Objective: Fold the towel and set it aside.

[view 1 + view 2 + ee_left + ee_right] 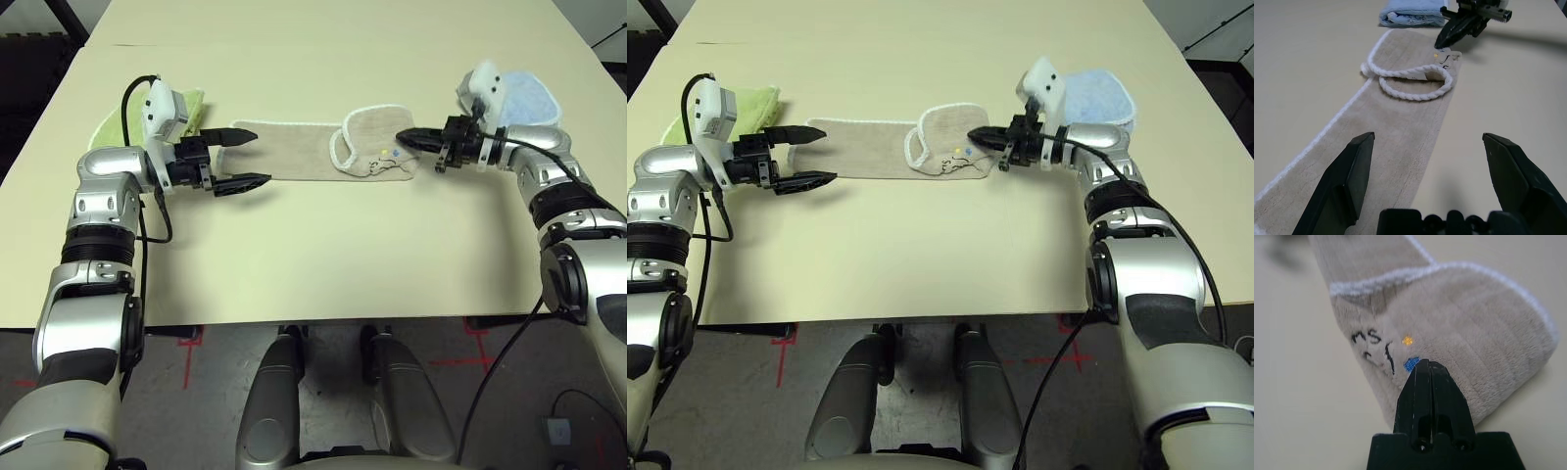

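The left gripper's (253, 158) two black fingers are standing wide apart, grasping nothing, above the towel's left end; the right gripper's (400, 135) are pressed together, their tips reaching the towel's folded-over right end. The beige towel (294, 149) is lying lengthwise across the table (323, 245), between the grippers, its embroidered lettering facing up. A lime-green towel (110, 128) is lying near the left gripper, a light blue towel (532, 101) near the right one.
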You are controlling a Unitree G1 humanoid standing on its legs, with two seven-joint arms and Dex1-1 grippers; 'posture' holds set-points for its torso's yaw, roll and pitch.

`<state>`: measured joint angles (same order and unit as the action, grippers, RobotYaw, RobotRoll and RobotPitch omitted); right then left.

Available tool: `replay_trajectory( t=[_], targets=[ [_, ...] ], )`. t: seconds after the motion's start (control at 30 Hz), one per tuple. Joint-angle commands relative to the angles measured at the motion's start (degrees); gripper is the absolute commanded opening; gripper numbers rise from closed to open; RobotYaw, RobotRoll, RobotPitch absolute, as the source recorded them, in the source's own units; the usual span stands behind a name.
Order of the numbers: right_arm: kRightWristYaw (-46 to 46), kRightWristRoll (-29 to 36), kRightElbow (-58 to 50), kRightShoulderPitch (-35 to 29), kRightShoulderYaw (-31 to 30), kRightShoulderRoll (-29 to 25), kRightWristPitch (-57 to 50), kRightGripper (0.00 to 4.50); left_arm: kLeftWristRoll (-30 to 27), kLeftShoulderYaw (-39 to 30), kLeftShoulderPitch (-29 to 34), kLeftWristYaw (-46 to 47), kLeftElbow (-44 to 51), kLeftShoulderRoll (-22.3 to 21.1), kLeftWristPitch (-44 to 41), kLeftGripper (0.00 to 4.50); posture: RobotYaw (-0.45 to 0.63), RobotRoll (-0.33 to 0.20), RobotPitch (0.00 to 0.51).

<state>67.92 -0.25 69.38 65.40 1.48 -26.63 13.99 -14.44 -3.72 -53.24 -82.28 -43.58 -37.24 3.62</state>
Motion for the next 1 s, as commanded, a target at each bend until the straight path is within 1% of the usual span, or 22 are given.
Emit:
replay_trajectory(
  t=[0.03,0.2,0.37,0.53,0.6,0.7,0.83,1.0],
  targets=[
    [-2.6,-2.1,0.5,-2.5,-1.7,0.0,0.6,0.02,0.2,0.3,0.4,-0.7,0.4,-0.8,0.2,4.50,0.07,0.000,0.246],
    [-5.7,-2.5,1.1,-3.8,-2.2,2.0,0.2,0.02,0.2,0.3,0.8,-0.8,1.1,-1.4,-0.4,4.50,0.08,0.000,0.247],
    [-4.6,-2.3,0.6,-2.9,-2.5,2.0,0.5,0.02,0.1,0.3,0.6,-0.6,1.0,-1.7,-0.6,4.50,0.08,0.000,0.247],
    [0.8,3.6,-1.4,-0.4,2.0,0.9,-1.6,0.02,-0.1,-0.2,0.4,0.3,0.6,-1.7,-0.6,4.50,0.08,0.000,0.245],
    [0.7,6.0,-2.0,1.0,4.2,1.3,-2.8,0.02,-0.2,-0.3,0.6,0.4,0.8,-1.8,-0.6,4.50,0.07,0.000,0.245],
    [-0.8,7.2,-2.4,2.0,5.3,2.4,-4.0,0.02,-0.2,-0.3,0.7,0.5,0.9,-1.8,-0.6,4.50,0.07,0.000,0.246],
    [-13.3,3.6,-0.2,4.3,3.5,7.4,-4.1,0.02,-0.2,-0.3,0.5,0.9,1.1,-1.5,-0.9,4.50,0.08,0.000,0.248],
    [-24.3,-0.5,3.3,5.3,1.3,10.6,-5.6,0.02,-0.5,-0.5,1.6,1.0,2.8,-2.3,-1.9,4.50,0.11,0.000,0.253]
  ],
)
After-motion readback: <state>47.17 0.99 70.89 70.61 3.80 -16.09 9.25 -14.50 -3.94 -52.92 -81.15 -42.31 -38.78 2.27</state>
